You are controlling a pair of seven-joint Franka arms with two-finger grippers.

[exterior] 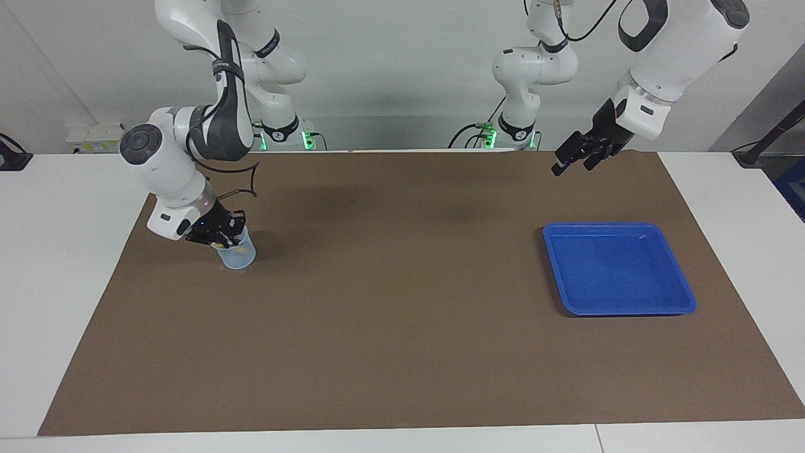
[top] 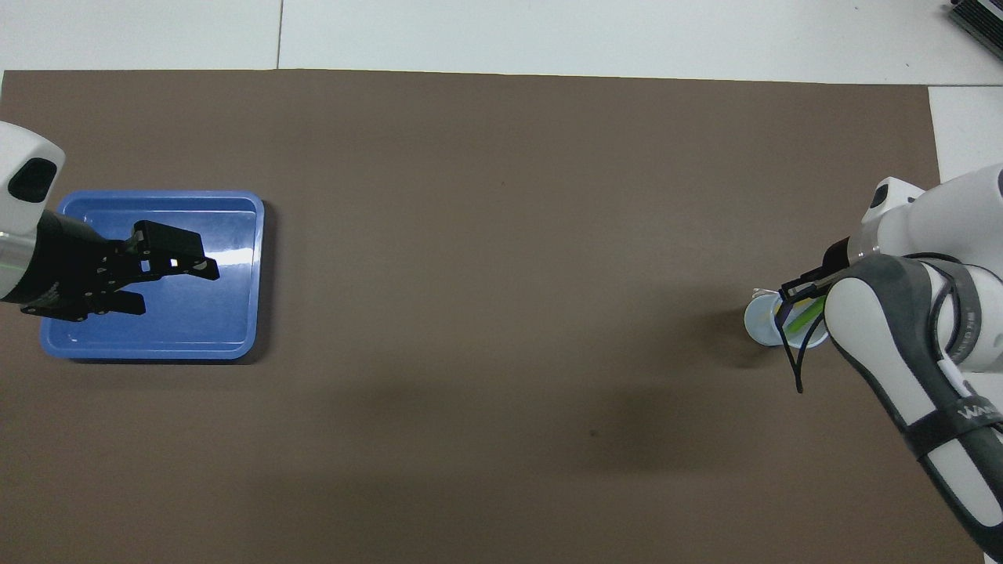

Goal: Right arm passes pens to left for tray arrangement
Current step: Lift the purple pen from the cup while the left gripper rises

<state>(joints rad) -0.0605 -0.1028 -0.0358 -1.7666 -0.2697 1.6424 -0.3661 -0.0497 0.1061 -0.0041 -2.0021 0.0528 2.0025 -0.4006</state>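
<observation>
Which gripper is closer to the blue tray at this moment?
The left. The left gripper is raised in the air by the blue tray; the right gripper is at the pale cup, at the right arm's end of the table.

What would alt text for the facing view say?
The right gripper is shut at the mouth of a pale blue cup holding pens. The left gripper hangs open in the air; an empty blue tray sits on the brown mat.
</observation>
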